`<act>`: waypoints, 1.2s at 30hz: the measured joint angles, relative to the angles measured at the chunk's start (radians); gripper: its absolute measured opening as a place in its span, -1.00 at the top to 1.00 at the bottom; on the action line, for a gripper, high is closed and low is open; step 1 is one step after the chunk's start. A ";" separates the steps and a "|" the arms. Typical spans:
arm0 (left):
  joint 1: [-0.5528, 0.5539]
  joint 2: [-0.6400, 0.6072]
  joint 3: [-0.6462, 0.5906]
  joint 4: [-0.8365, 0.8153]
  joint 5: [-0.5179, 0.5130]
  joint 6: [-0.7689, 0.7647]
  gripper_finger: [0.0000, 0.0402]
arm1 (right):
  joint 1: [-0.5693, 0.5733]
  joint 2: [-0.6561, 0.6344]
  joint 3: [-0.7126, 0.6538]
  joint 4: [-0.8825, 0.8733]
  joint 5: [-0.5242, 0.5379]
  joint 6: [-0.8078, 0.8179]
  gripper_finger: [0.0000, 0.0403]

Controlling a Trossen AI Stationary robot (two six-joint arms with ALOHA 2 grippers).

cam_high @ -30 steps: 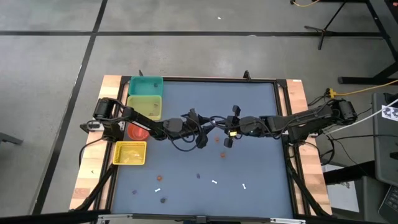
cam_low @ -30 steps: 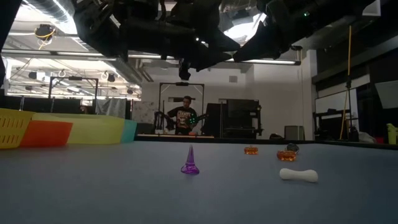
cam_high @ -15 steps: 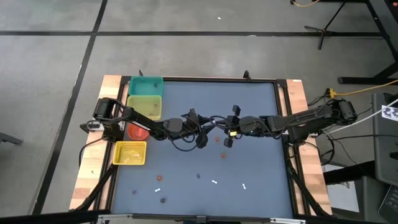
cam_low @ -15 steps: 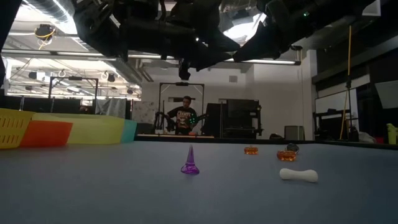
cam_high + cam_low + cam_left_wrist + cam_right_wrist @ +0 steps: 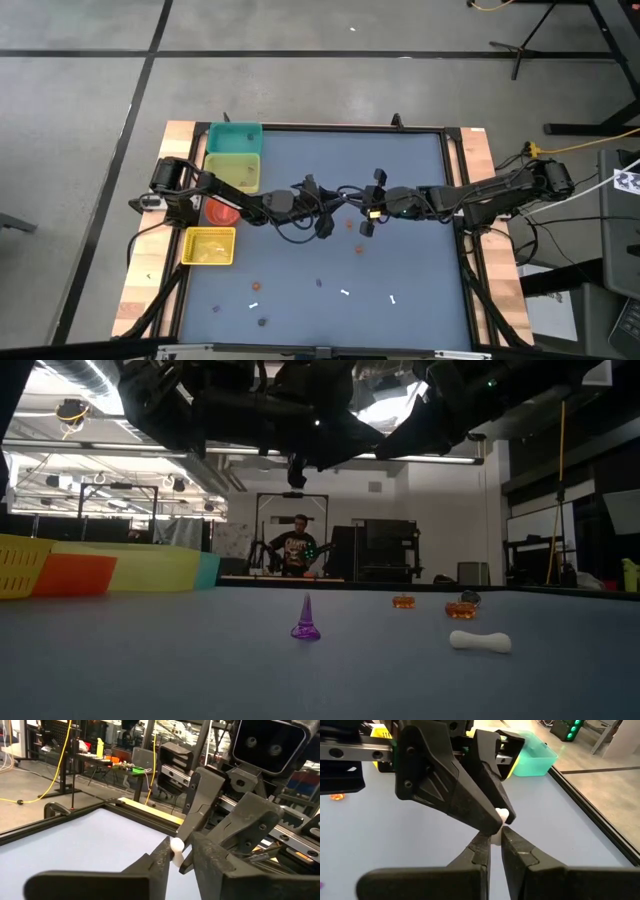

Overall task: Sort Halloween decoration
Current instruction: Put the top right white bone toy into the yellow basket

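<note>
Both grippers meet above the middle of the blue table [image 5: 400, 160] around one small white stick [image 5: 177, 851] with rounded ends. My left gripper [image 5: 179, 861] is still closing on it and my right gripper [image 5: 495, 845] is shut on it, facing each other. In the high view my left gripper [image 5: 340, 203] comes from the left and my right gripper [image 5: 357, 203] from the right. Other trinkets lie on the table: a purple cone [image 5: 306, 620], orange rounds [image 5: 403, 601] [image 5: 461, 609], a white stick [image 5: 480, 642]. My left gripper, still closing, has the white stick's one knobbed end [image 5: 503, 813] between its two fingers, coming level from the table's left. The stick is lifted clear of the table. My right gripper pinches the stick's other end [image 5: 496, 838] between its fingertips, slanting slightly down from the table's right.
At the table's left edge stand a teal bin [image 5: 234, 137], a yellow-green bin [image 5: 233, 168], a red bin [image 5: 220, 211] and a yellow bin [image 5: 209, 246]. More trinkets lie near the front edge [image 5: 344, 292] [image 5: 253, 303] [image 5: 262, 322]. A person [image 5: 297, 548] is in the room beyond.
My left gripper's fingers have closed in on the white stick that my right gripper holds up. Both arms have stayed where they were.
</note>
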 joint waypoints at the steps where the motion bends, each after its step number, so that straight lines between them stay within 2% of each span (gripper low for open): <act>1: 0.000 0.000 0.000 0.000 0.000 0.000 0.72 | 0.000 0.000 0.000 0.000 0.000 0.000 0.85; 14: 0.000 0.000 0.000 -0.003 -0.004 0.007 0.94 | 0.000 0.000 0.000 0.000 0.000 0.000 0.85; 36: 0.000 0.000 0.000 -0.002 -0.002 0.008 0.96 | 0.000 0.000 0.000 0.000 0.000 0.000 0.85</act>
